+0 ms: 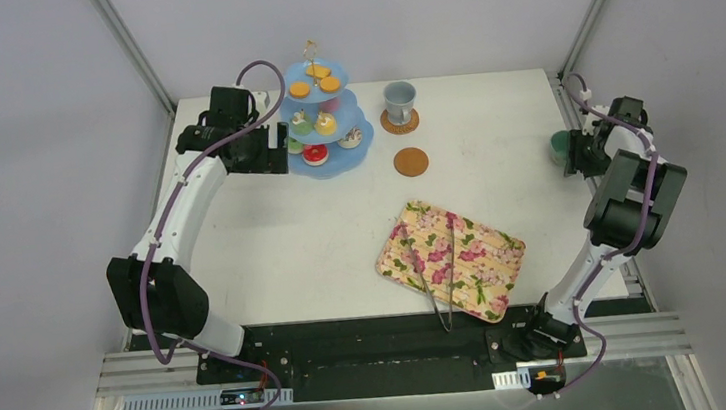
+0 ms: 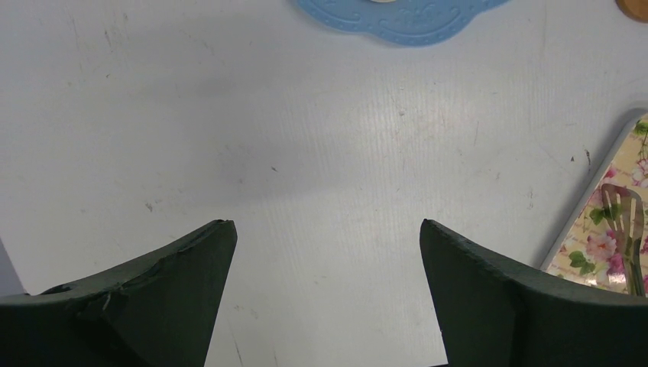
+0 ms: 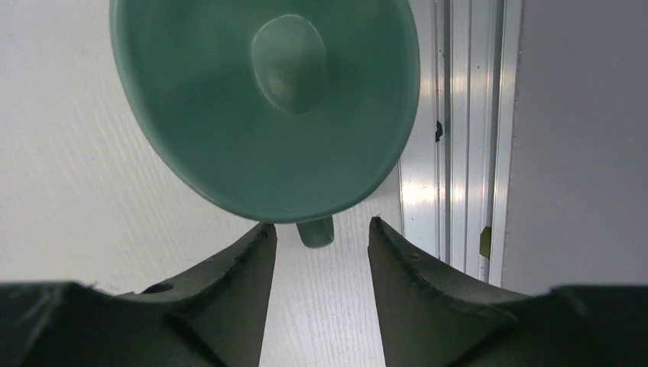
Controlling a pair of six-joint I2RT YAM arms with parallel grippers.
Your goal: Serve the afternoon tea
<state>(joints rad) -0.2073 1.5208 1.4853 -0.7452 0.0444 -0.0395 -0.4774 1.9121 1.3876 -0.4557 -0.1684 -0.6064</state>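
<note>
1. While the sweets (image 1: 326,118) all sit on the blue three-tier stand (image 1: 335,168) at the far side of the table (image 1: 282,243), both arms are off them.
2. On the stand's top tier: orange biscuits (image 1: 315,79). Middle tier: small cupcakes (image 1: 315,121), one green-topped, one yellow-topped. Bottom tier: a red ring donut (image 1: 315,153) at the front, with another small sweet to its right, too small to name.
3. Just beside the stand's left edge is the left gripper (image 2: 327,229). Its fingers are spread wide with nothing between them. Its wrist view shows bare table below and the stand's base rim at the top edge.
4. Far to the right of the stand, well apart from it and by the table's right edge, is the right gripper (image 3: 322,225). Its fingers are partly apart and straddle the handle (image 3: 315,232) of a green cup (image 3: 260,99). A gap shows on each side of the handle, so there is no clamp on it.
5. The green cup's inside faces the right wrist camera.
6. Near the stand's right side a gray cup (image 1: 399,98) stands upright on a brown round coaster (image 1: 399,122). A second coaster (image 1: 411,161) lies bare, right of the stand's front edge.
7. Well in front of the stand and to its right, a flowered tray (image 1: 489,253) lies askew. Metal tongs (image 1: 443,278) lie across it, their closed end overhanging the tray's near edge.
</note>
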